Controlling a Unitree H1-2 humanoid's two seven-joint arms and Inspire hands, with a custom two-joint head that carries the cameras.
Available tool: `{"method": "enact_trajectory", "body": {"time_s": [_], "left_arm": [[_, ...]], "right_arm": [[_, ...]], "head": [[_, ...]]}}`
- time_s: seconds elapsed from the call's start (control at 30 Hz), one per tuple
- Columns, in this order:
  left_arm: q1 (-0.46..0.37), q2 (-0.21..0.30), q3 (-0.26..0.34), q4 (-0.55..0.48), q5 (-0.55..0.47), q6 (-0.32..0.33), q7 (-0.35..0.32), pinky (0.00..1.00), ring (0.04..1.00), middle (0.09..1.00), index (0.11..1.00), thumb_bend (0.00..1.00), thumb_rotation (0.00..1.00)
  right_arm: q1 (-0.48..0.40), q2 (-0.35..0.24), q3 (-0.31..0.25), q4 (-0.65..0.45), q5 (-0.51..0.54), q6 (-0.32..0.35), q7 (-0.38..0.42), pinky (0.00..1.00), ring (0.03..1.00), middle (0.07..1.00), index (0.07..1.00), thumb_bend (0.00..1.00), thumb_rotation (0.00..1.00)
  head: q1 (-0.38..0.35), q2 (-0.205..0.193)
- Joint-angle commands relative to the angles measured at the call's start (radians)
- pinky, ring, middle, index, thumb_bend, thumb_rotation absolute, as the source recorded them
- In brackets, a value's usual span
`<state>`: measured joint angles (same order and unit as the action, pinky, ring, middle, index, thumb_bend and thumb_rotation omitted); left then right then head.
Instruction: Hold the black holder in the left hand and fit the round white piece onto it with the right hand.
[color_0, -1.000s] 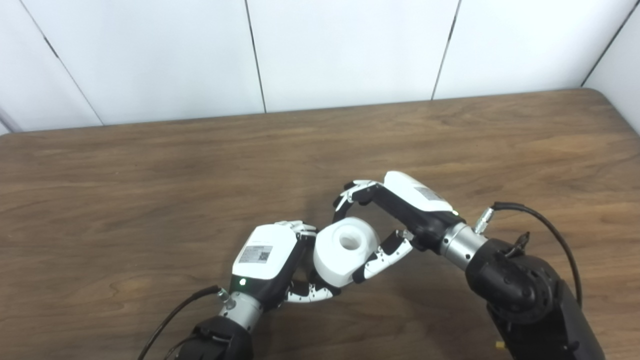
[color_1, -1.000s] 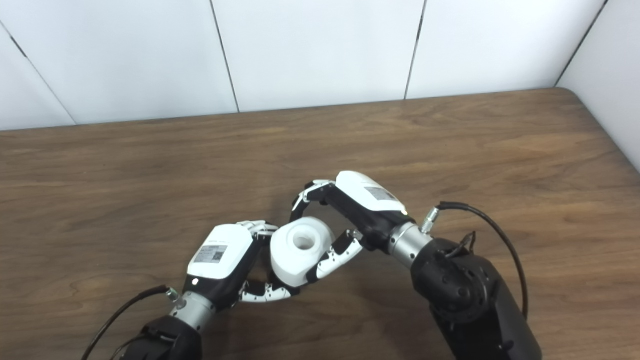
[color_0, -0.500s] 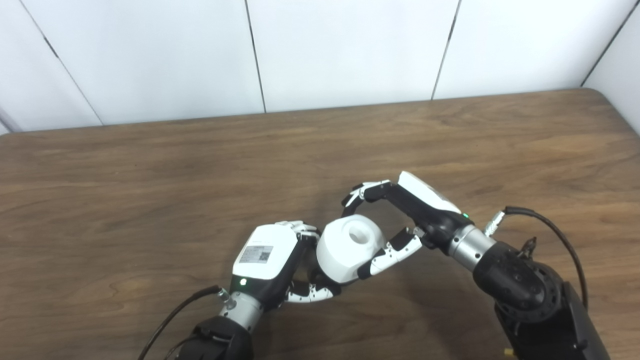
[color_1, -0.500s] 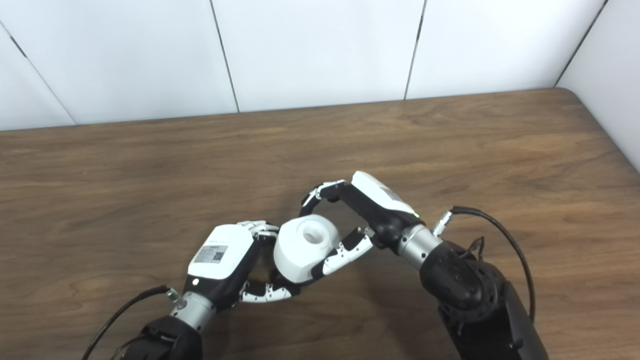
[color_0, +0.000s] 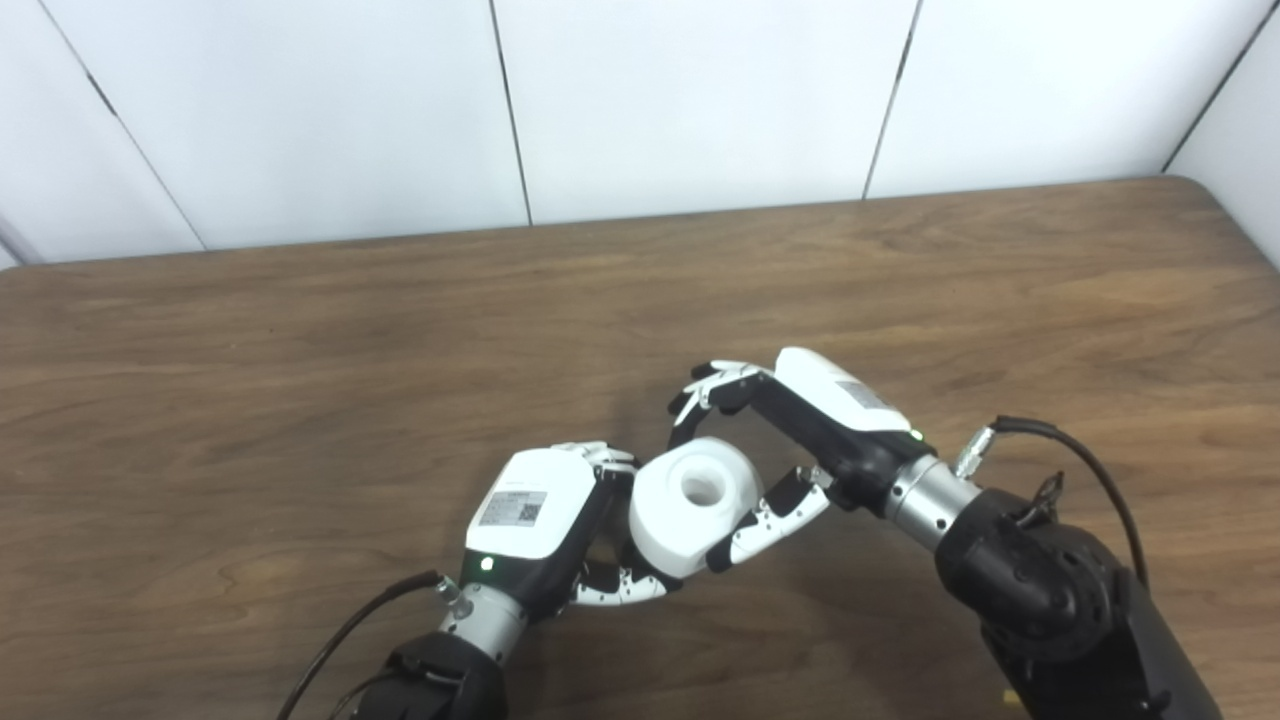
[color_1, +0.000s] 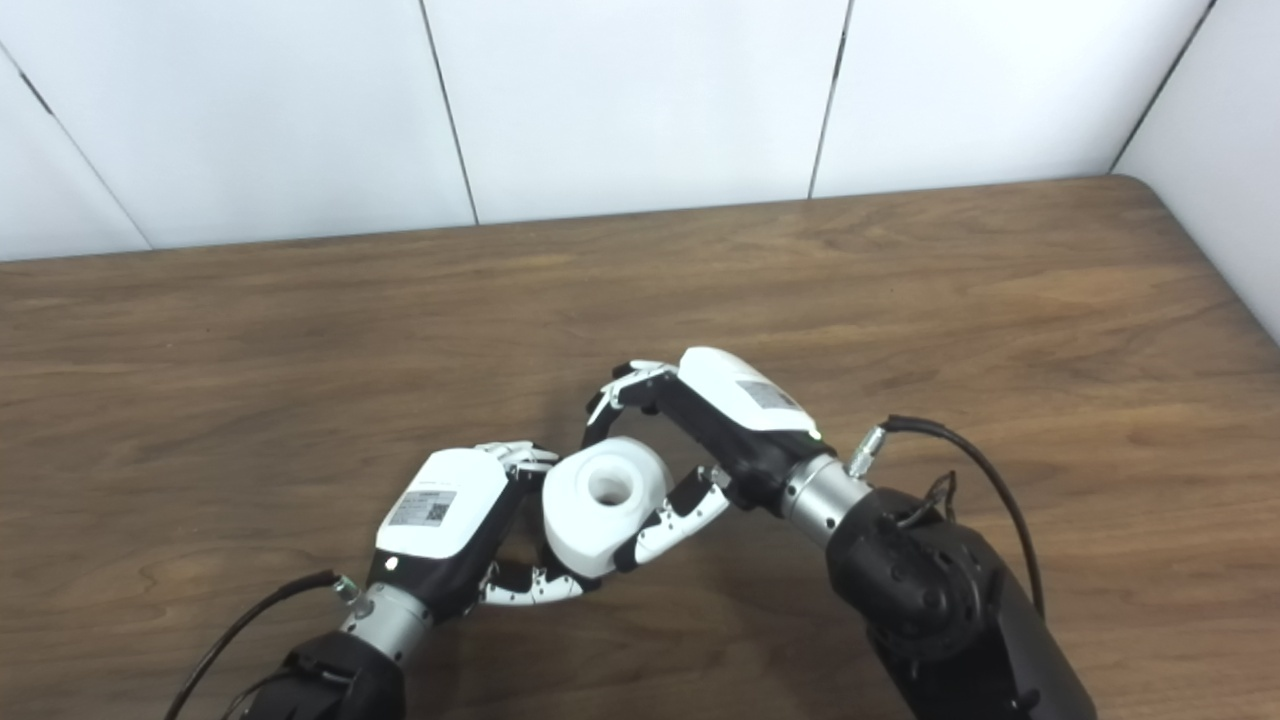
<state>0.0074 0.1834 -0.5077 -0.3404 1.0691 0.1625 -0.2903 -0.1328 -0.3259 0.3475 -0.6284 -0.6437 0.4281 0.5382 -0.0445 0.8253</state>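
Note:
The round white piece (color_0: 690, 505), a thick ring with a centre hole facing up, sits between my two hands low in the middle of the view. My right hand (color_0: 800, 425) is shut on it, fingers over its far side and thumb (color_0: 765, 520) along its near right side. My left hand (color_0: 535, 510) is curled against the piece's left side, with its thumb (color_0: 620, 590) under it. The black holder is hidden behind my left hand and the white piece, so I cannot see how they meet. The same scene shows in the right eye view, with the white piece (color_1: 605, 500) between both hands.
The wooden table (color_0: 300, 350) stretches around the hands. A white panelled wall (color_0: 700, 100) runs along the far edge, and the table's right corner (color_0: 1200, 200) meets a side wall. A cable (color_0: 1080, 450) loops off my right wrist.
Half a second ago my right hand had swung right and tilted the white piece that way. Now hand and piece are back left, against my left hand. The left hand has not moved.

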Motion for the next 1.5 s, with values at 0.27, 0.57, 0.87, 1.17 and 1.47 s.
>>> {"method": "enact_trajectory", "body": {"time_s": [0.27, 0.57, 0.87, 1.17, 1.47], "left_arm": [[0.013, -0.002, -0.028, 0.013, 0.007, 0.005, -0.081, 0.84, 0.838, 0.765, 0.485, 0.52, 0.05], [0.013, -0.002, -0.028, 0.009, 0.007, 0.008, -0.088, 0.84, 0.836, 0.764, 0.485, 0.52, 0.05], [0.012, -0.004, -0.030, 0.014, 0.009, 0.008, -0.087, 0.84, 0.833, 0.762, 0.485, 0.52, 0.05], [0.010, -0.006, -0.035, 0.015, 0.014, 0.010, -0.090, 0.83, 0.833, 0.760, 0.485, 0.52, 0.05], [0.007, -0.008, -0.038, 0.026, 0.013, 0.011, -0.089, 0.84, 0.835, 0.763, 0.485, 0.52, 0.05]], "right_arm": [[-0.003, -0.032, 0.008, 0.020, -0.026, -0.003, 0.034, 0.74, 0.890, 0.774, 0.481, 0.52, 0.13], [-0.007, -0.048, 0.003, 0.036, -0.037, 0.002, 0.041, 0.72, 0.877, 0.767, 0.487, 0.53, 0.14], [-0.013, -0.054, 0.008, 0.038, -0.052, 0.031, 0.060, 0.72, 0.880, 0.791, 0.636, 0.98, 0.28], [-0.010, -0.051, -0.002, 0.032, -0.107, 0.027, 0.105, 0.96, 1.000, 0.968, 0.885, 1.00, 0.41], [-0.008, -0.050, -0.002, 0.023, -0.124, 0.029, 0.140, 0.93, 1.000, 0.946, 0.898, 1.00, 0.42]], "head": [[0.001, 0.005], [-0.001, 0.004], [-0.004, 0.002], [-0.004, 0.002], [-0.003, -0.003]]}}
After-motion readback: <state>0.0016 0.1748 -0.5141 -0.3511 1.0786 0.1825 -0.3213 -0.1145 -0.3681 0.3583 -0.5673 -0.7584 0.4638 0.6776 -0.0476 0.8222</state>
